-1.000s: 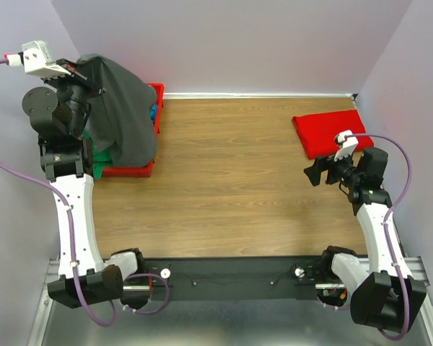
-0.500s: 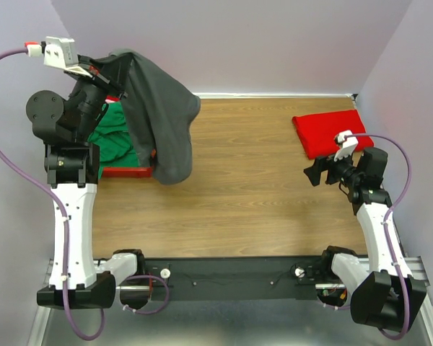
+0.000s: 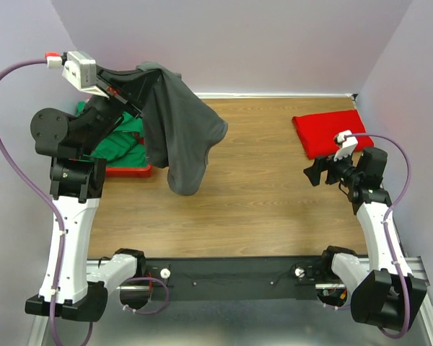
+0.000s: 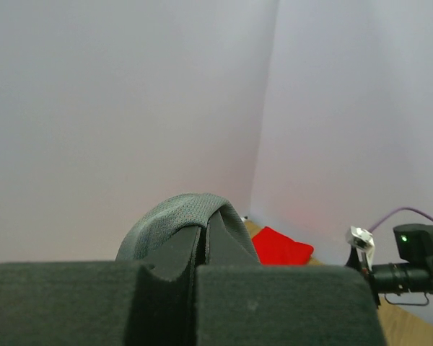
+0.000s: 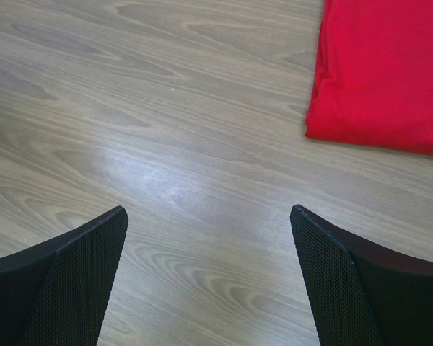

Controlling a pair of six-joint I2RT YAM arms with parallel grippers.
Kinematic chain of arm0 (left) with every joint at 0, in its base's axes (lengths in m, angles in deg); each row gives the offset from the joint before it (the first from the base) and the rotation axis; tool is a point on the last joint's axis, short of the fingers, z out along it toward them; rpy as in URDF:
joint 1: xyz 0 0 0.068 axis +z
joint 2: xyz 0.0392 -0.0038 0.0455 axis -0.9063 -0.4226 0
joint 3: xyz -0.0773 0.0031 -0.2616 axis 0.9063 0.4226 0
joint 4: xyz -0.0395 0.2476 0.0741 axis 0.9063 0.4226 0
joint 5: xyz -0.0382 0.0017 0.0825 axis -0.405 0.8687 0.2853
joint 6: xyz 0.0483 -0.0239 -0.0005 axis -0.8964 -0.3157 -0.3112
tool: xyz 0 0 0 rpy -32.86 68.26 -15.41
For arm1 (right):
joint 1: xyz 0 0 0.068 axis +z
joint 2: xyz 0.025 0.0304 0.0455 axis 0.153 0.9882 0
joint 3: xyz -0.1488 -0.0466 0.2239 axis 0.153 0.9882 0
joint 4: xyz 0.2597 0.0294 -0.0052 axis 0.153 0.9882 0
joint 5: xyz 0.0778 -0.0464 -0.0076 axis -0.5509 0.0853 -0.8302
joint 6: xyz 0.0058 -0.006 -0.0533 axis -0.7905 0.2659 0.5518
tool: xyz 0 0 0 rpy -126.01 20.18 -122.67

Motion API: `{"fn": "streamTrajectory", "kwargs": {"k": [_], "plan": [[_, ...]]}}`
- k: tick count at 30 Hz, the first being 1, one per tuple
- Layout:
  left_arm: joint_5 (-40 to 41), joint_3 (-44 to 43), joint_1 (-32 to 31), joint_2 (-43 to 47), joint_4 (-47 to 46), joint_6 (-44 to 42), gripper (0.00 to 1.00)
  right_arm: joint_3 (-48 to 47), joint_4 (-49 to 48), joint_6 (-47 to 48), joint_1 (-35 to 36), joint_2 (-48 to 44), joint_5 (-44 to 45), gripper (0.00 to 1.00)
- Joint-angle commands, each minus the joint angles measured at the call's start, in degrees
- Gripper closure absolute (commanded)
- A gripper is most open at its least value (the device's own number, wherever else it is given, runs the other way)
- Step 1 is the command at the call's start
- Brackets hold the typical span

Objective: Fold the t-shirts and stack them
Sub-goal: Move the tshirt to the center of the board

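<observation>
Pale lilac walls (image 3: pixel 274 43) close in a wood-grain desk (image 3: pixel 274 187), and most of its middle is free for me to work on. My left gripper (image 4: pixel 204 238) is raised over the far left part of the desk, its fingers pressed together on a bunched fold of the dark grey soft cloth t-shirt (image 3: pixel 184 137). The rest of the shirt hangs in a loose drape just right of the red plastic bin (image 3: pixel 130 171) in the far left corner. A green cloth t-shirt (image 3: pixel 119 140) lies heaped in that bin. The bright red folded cloth t-shirt (image 3: pixel 325 133) sits in the far right corner. My right gripper (image 3: pixel 315 173) hovers just on its near side, by the right edge, with its fingers spread wide and nothing between them.

I read this step as carrying the grey shirt to the middle for spreading. I'd take it towards the centre, then lower it slowly so the hanging end touches down first. Then I'd draw the pinch away along the desk so the cloth trails out flat. Since I'm holding a bunch, it will likely land crumpled, so I'd bring the right arm in to catch a free corner and pull against the left.
</observation>
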Motion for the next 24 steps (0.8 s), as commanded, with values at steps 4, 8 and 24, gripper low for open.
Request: {"fn": "streamTrajectory", "kwargs": {"k": [4,8,24], "plan": [[-4.9,3.2,-3.6,1.6,-3.7,0.3,1.00,-1.0,0.9,0.0,-0.4,0.6,0.1,0.00],[-5.8,5.5,-7.3,1.5,-3.8,0.0,1.00,-1.0,0.9,0.0,-0.4,0.6,0.1,0.00],[-2.3,13.4,-26.0,-1.7,-0.3,-7.7,1.00,-0.8,0.8,0.6,-0.5,0.9,0.6,0.00]]}}
